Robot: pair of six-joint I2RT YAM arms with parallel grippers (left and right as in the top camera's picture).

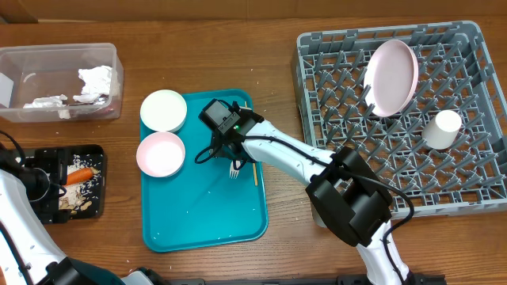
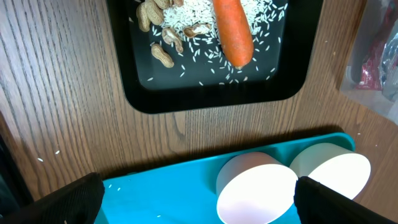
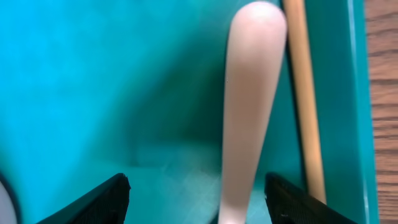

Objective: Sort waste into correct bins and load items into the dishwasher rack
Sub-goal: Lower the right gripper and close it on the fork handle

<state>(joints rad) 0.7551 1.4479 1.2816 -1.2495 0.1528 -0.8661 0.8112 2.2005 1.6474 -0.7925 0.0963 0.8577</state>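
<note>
From the right wrist, the right gripper [image 3: 198, 190] stands spread, its dark fingers [image 3: 93, 202] either side of the white plastic fork [image 3: 249, 106]. A thin wooden stick [image 3: 305, 93] lies just beside the fork, toward the right edge of the big teal serving tray [image 3: 93, 81]. The left wrist view alone shows the left gripper [image 2: 199, 183] wide open in the air to the left of that tray, with the small pink bowl [image 2: 258, 190] and small white bowl [image 2: 333, 174] in view beyond its fingers. Near the gripper lies the shallow black rectangular tray [image 2: 211, 99] with the orange carrot [image 2: 233, 31], white rice grains [image 2: 193, 12] and beige nut-like scraps [image 2: 161, 55]. Only overhead shows the grey plastic dishwasher rack [image 1: 317, 71] holding the pale pink round plate [image 1: 390, 77] and white cup [image 1: 441, 129], and the crumpled white paper napkins [image 1: 97, 77] in the clear rectangular plastic tub [image 1: 55, 55].
</note>
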